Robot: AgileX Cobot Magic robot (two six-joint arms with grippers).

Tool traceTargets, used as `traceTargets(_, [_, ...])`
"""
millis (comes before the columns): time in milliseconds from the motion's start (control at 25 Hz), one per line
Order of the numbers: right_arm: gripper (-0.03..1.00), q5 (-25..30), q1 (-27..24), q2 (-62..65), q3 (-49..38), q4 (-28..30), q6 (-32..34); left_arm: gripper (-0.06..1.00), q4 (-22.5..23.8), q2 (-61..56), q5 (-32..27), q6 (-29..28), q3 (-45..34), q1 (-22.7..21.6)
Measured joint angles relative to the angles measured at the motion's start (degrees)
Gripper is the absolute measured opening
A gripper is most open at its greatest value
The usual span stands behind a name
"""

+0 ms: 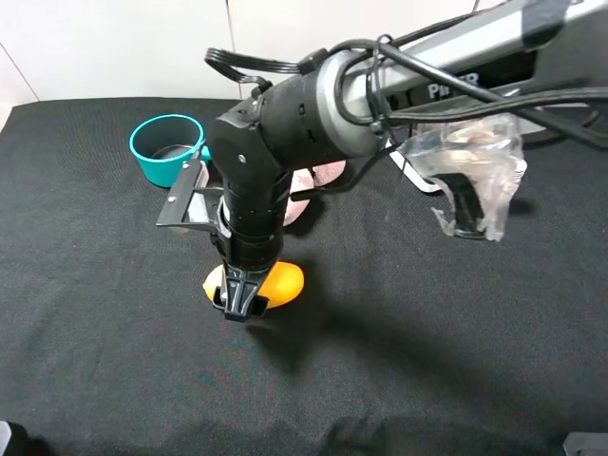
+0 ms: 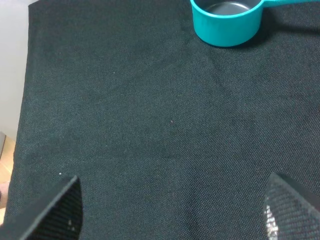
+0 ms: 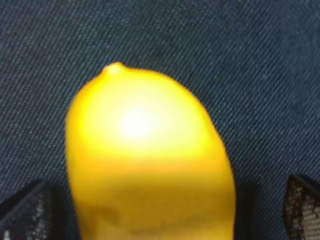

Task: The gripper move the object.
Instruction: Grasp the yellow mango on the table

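Observation:
The yellow-orange mango (image 1: 282,283) lies on the black cloth left of centre. My right arm reaches across from the upper right, and its gripper (image 1: 241,304) points straight down over the fruit's left half. In the right wrist view the mango (image 3: 150,150) fills the space between the two fingertips, with a gap on each side; the right gripper (image 3: 160,215) is open around it. My left gripper (image 2: 172,210) is open and empty over bare cloth; it does not show in the exterior high view.
A teal cup (image 1: 168,147) stands at the back left, also in the left wrist view (image 2: 227,20). A pink plush roll (image 1: 321,176) lies partly hidden behind the right arm. A crumpled clear plastic bag (image 1: 475,166) lies at the back right.

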State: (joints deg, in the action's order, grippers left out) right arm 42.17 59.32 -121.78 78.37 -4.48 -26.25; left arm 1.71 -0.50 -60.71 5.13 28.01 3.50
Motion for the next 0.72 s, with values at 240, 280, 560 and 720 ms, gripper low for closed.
traceTargets(240, [0.69, 0.8, 0.0, -0.5, 0.1, 0.2, -0.2, 0.79, 0.0, 0.0, 0.0, 0.0, 0.0, 0.0])
traceTargets(280, [0.69, 0.8, 0.0, -0.7, 0.1, 0.2, -0.2, 0.79, 0.0, 0.0, 0.0, 0.0, 0.0, 0.0])
traceTargets(560, [0.69, 0.9, -0.2, -1.4, 0.1, 0.3, -0.1, 0.79, 0.0, 0.0, 0.0, 0.0, 0.0, 0.0])
traceTargets(720, [0.69, 0.9, -0.3, -2.4, 0.1, 0.3, -0.1, 0.79, 0.0, 0.0, 0.0, 0.0, 0.0, 0.0])
